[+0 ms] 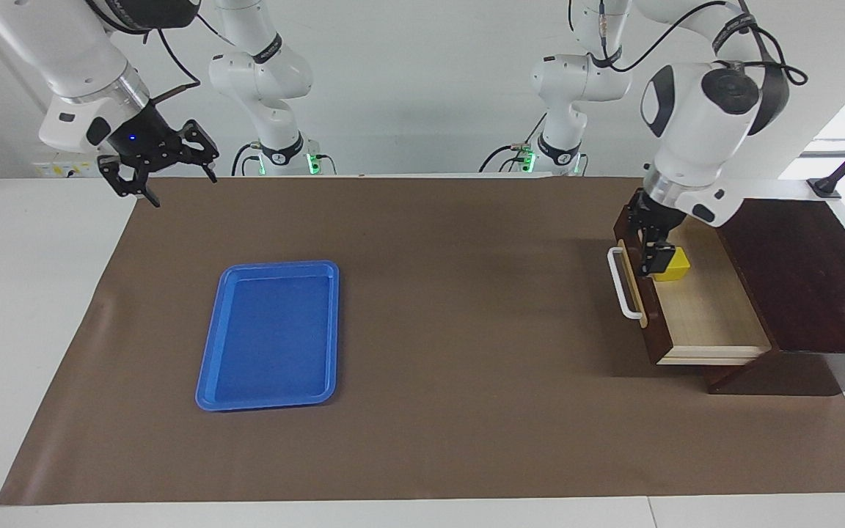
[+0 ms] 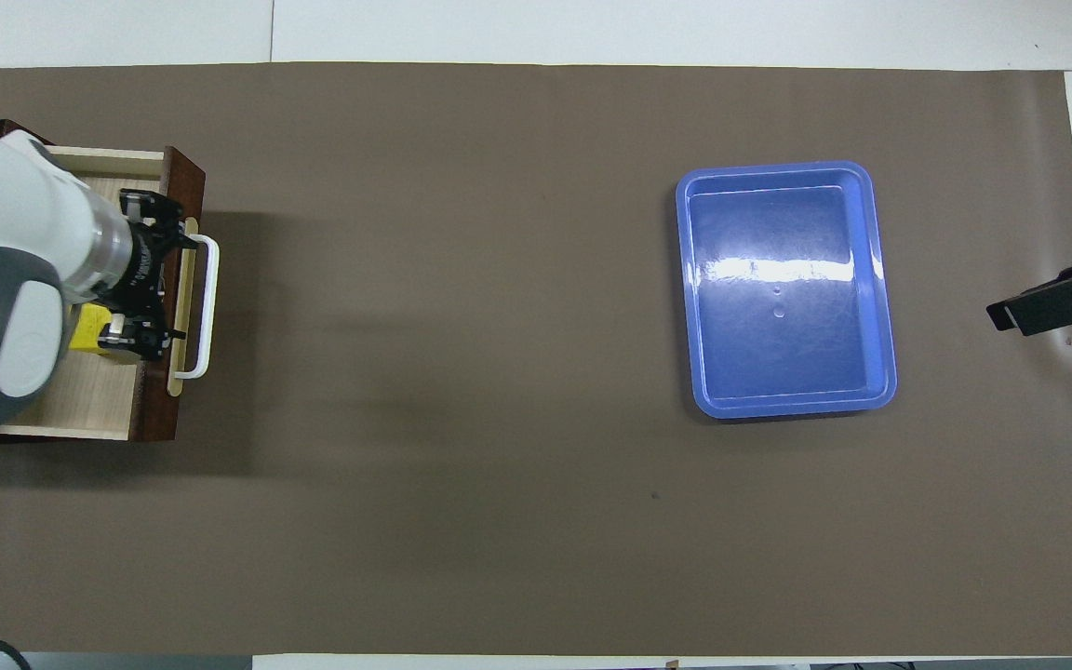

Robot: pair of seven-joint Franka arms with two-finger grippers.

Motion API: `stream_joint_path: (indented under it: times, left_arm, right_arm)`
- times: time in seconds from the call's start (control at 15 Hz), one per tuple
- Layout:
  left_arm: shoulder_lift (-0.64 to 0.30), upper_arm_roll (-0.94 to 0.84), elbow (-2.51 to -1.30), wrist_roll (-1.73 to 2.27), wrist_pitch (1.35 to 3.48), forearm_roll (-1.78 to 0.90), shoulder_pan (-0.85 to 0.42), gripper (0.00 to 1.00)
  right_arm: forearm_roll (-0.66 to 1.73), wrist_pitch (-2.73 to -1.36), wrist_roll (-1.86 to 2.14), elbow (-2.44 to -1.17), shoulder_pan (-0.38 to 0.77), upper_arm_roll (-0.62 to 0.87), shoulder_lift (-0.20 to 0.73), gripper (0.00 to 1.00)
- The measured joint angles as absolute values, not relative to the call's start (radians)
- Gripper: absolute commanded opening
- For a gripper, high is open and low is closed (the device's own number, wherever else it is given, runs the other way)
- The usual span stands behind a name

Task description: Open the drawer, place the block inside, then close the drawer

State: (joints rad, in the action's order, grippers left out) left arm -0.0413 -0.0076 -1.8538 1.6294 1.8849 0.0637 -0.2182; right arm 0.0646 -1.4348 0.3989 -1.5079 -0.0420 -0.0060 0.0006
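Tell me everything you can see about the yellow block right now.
The block is a small bright yellow cube with smooth, plain faces, plastic or painted by the look of it. It sits flat on the pale wood floor of the open drawer, close to the drawer front, in the half nearer the robots. The left gripper hangs right beside it over the drawer front, jaws open, and does not hold it. From overhead the arm hides part of it.

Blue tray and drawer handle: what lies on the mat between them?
Nothing. Between the blue tray and the drawer's white handle there is only bare brown mat; the overhead view shows this best, and the facing view agrees.
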Motion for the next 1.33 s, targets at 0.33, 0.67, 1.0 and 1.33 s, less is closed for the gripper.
stream_joint_path:
  times: [0.33, 0.67, 1.0, 1.33]
  left_arm:
    - [-0.08, 0.009, -1.948, 1.644, 1.991, 0.121, -0.237, 1.0]
    - [-0.08, 0.003, -1.956, 1.632, 2.016, 0.176, -0.161, 1.0]
    - [-0.082, 0.009, -1.948, 1.611, 2.043, 0.232, -0.093, 1.0]
    - [-0.089, 0.017, -1.944, 1.44, 2.11, 0.245, 0.077, 1.0]
  right_arm:
    - [-0.019, -1.368, 0.176, -1.507, -0.042, -0.006, -0.038, 1.0]
    - [-0.027, -1.343, 0.076, -1.536, -0.042, -0.007, -0.061, 1.0]
    - [-0.027, -1.439, 0.068, -1.583, -0.042, -0.007, -0.062, 1.0]
    - [-0.027, -1.479, 0.068, -1.613, -0.042, -0.007, -0.057, 1.0]
